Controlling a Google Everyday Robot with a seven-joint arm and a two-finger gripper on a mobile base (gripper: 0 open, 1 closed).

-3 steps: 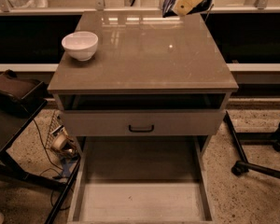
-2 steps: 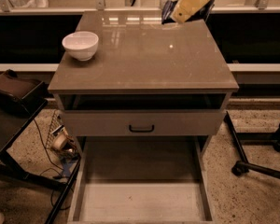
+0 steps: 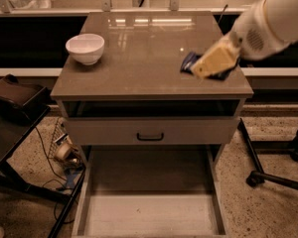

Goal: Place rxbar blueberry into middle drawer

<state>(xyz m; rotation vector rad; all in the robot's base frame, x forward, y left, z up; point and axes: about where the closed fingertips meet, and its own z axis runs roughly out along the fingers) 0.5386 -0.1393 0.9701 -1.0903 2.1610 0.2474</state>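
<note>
My gripper [image 3: 208, 63], yellowish at the end of a white arm coming in from the upper right, hangs over the right front part of the cabinet top [image 3: 139, 53]. It is shut on the rxbar blueberry [image 3: 188, 62], a dark blue wrapper that sticks out on both sides of the fingers. The bar is above the top or touching it; I cannot tell which. The middle drawer [image 3: 149, 217] is pulled out wide open below, its pale floor bare. A grey drawer front with a black handle [image 3: 150, 136] sits above it.
A white bowl [image 3: 84, 47] stands at the back left of the cabinet top. A black stand [image 3: 15, 98] and cables [image 3: 64, 155] are on the floor at left. A chair base [image 3: 278, 177] is at right.
The gripper, with the blue bar in it, has moved from the back edge of the cabinet top forward and down to the right front part of the top.
</note>
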